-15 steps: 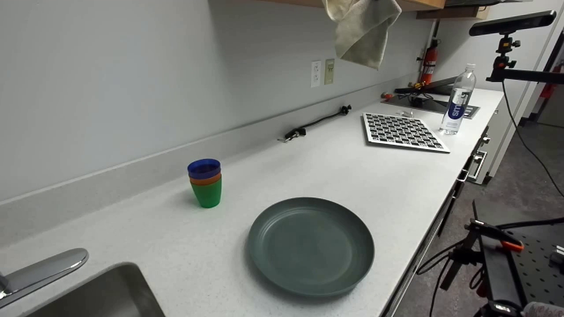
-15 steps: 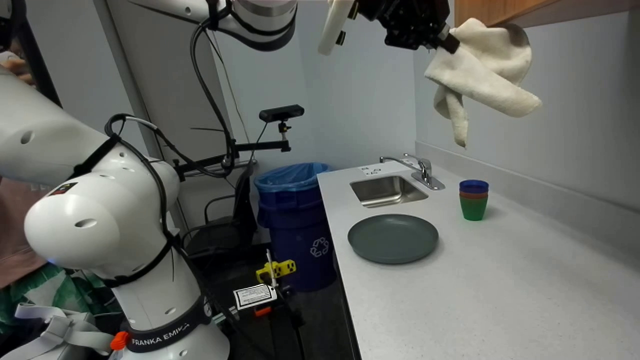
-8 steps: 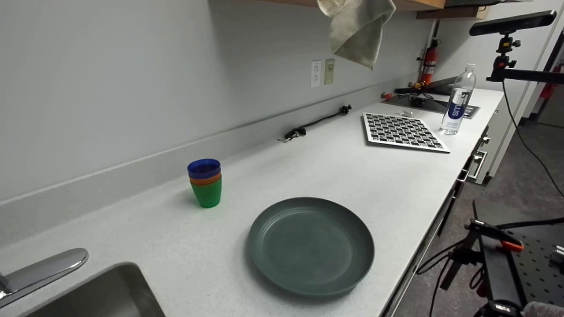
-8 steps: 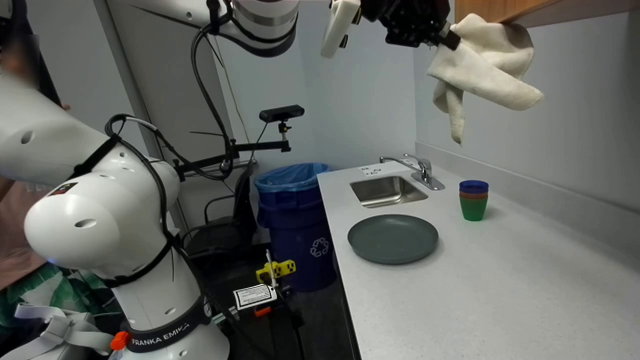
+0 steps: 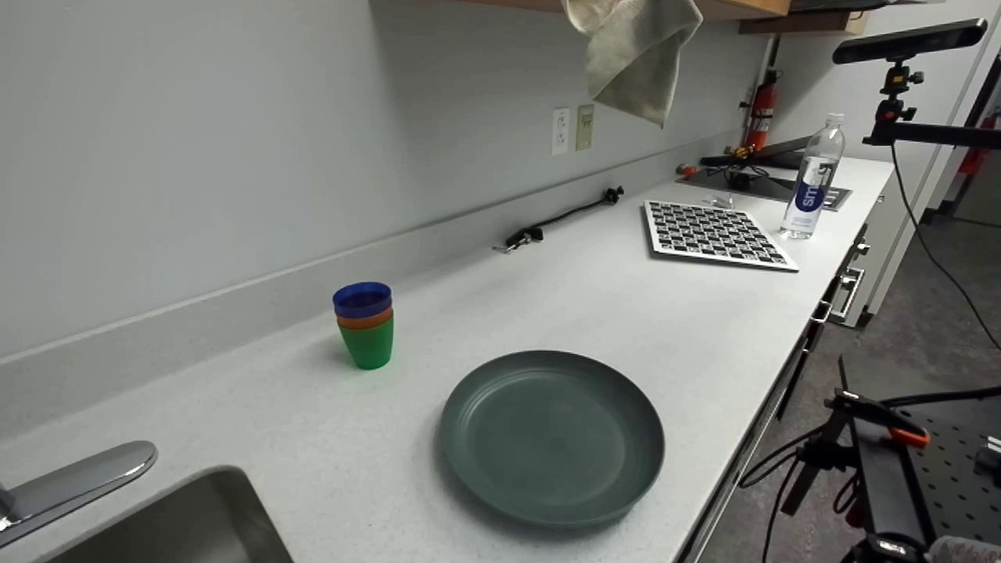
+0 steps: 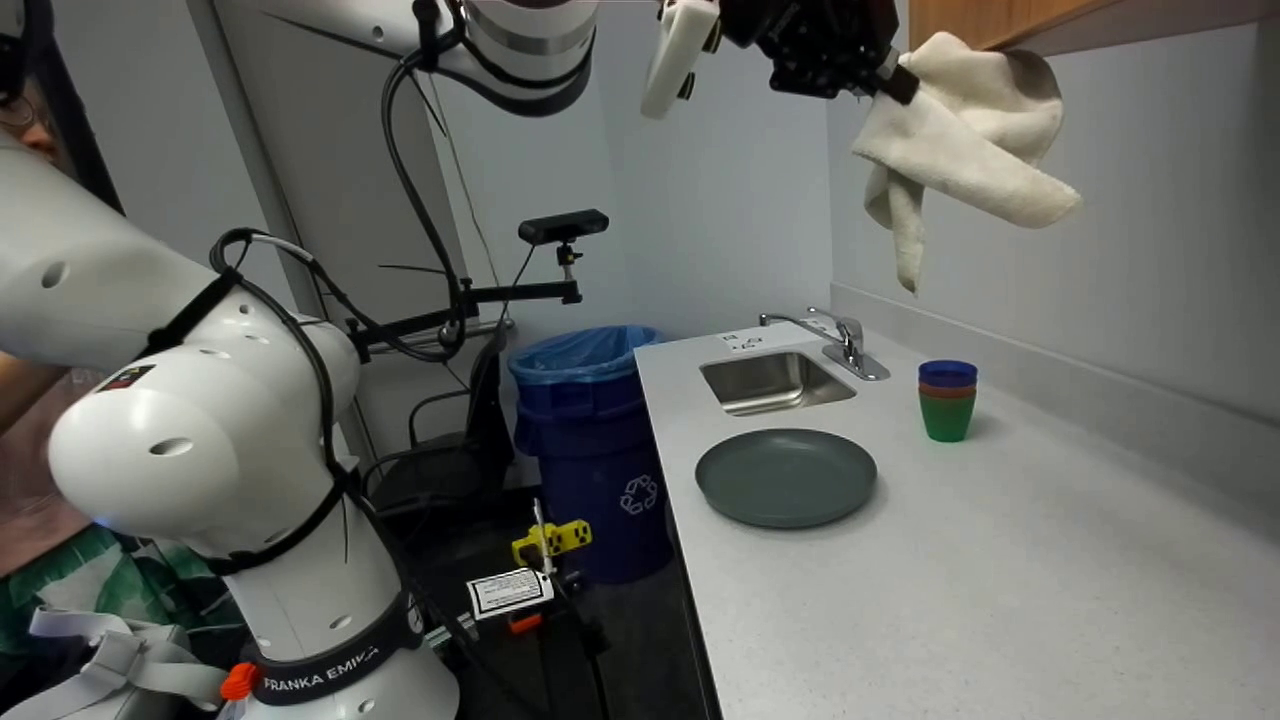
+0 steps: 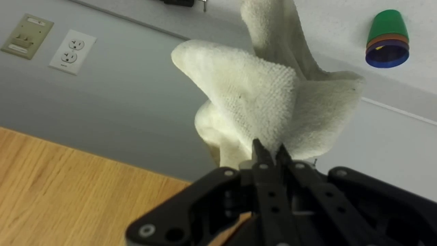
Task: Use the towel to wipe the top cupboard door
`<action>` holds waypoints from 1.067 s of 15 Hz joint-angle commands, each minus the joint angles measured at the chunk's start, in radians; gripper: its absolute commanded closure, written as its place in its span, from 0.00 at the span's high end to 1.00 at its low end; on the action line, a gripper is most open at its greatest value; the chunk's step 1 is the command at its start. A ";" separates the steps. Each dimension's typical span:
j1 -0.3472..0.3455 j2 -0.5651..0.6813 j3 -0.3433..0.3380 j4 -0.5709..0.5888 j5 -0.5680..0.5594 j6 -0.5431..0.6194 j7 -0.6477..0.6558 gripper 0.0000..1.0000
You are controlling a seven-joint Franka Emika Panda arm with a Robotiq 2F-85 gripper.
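Observation:
The cream towel [image 6: 965,140] hangs from my gripper [image 6: 900,85] beside the lower corner of the wooden top cupboard [image 6: 985,22] in an exterior view. I cannot tell whether towel and cupboard touch. In the wrist view my gripper [image 7: 269,145] is shut on the towel [image 7: 249,89], with a fold pinched between the fingertips and loose folds spread beyond them. The cupboard's wood surface [image 7: 68,194] shows at lower left there. In an exterior view the towel [image 5: 637,62] hangs below the cupboard's edge [image 5: 743,8]; my gripper and the door are out of frame.
A green plate [image 6: 785,480], stacked cups [image 6: 947,400] and a sink [image 6: 775,385] are on the counter below. A checkered board [image 5: 715,234] and a water bottle [image 5: 813,180] stand farther along. The wall [image 7: 119,102] is behind the towel.
The towel has shifted slightly left in an exterior view. In an exterior view the gripper and towel rose a little, then sank slightly. The grip on the towel looks unchanged.

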 commanded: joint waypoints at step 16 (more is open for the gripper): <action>-0.170 -0.081 0.122 0.061 0.154 0.653 0.032 0.02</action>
